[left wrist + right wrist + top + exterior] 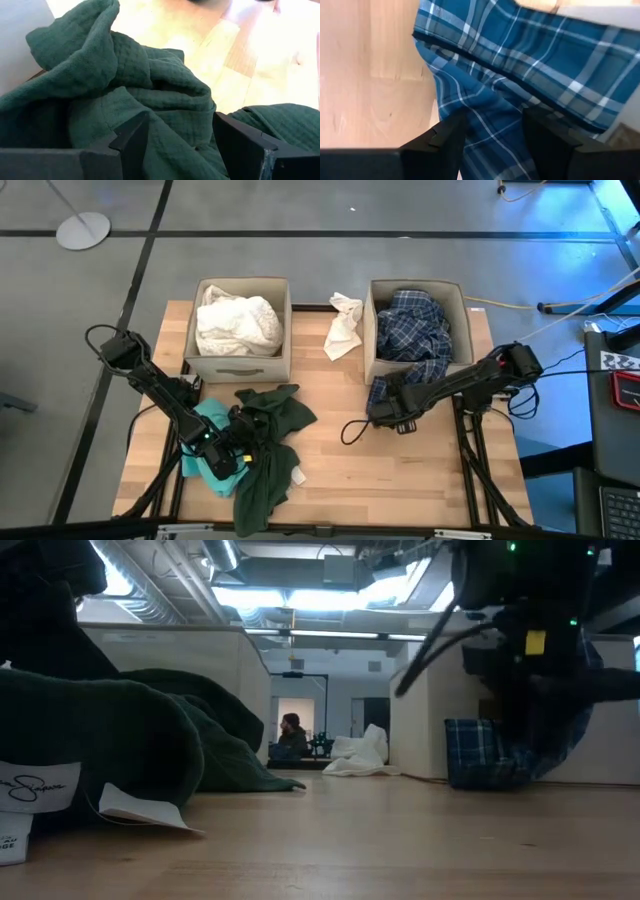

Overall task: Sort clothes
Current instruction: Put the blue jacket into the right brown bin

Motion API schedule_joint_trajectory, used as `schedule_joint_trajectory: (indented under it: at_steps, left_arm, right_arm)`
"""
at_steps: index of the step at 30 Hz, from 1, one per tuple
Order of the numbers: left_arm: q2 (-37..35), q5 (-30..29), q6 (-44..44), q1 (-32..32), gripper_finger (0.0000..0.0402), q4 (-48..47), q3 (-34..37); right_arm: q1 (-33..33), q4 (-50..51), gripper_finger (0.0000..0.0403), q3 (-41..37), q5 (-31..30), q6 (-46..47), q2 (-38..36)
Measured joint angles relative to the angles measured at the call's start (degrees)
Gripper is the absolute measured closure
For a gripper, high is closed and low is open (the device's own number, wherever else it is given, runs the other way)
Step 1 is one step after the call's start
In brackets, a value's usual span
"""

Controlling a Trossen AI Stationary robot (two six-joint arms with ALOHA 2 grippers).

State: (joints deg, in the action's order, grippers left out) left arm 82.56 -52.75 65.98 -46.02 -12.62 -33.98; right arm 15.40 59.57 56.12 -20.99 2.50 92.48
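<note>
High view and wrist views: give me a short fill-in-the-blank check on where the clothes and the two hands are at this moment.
1. The blue plaid shirt hangs over the front edge of the ____ box.
2. The left hand has its fingers on either side of the dark ____ garment.
3. The left box holds ____ clothes.
4. A small white garment lies on the table ____ the two boxes.

Missing words: right; green; white; between

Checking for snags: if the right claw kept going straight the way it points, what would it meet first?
Probably the blue plaid shirt, hanging over the box's front directly ahead of the right claw; fabric already lies between its open fingers.
</note>
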Motion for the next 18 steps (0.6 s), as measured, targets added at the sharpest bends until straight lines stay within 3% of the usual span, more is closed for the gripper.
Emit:
schedule_joint_trajectory:
  at_steps: [5, 13, 18]
  left_arm:
    - [0.0, 0.0, 0.0, 0.0, 0.0192, 0.0, 0.0]
    - [0.0, 0.0, 0.0, 0.0, 0.0192, 0.0, 0.0]
    - [0.0, 0.0, 0.2, 0.0, 0.0192, 0.1, 0.0]
  right_arm:
    - [0.0, 1.7, 0.0229, 0.0, 0.0, 0.3, 2.0]
    - [0.0, 2.0, 0.0385, 0.0, 0.0, 1.0, 3.5]
    - [0.0, 2.0, 0.0389, 0.0, 1.9, 1.3, 3.5]
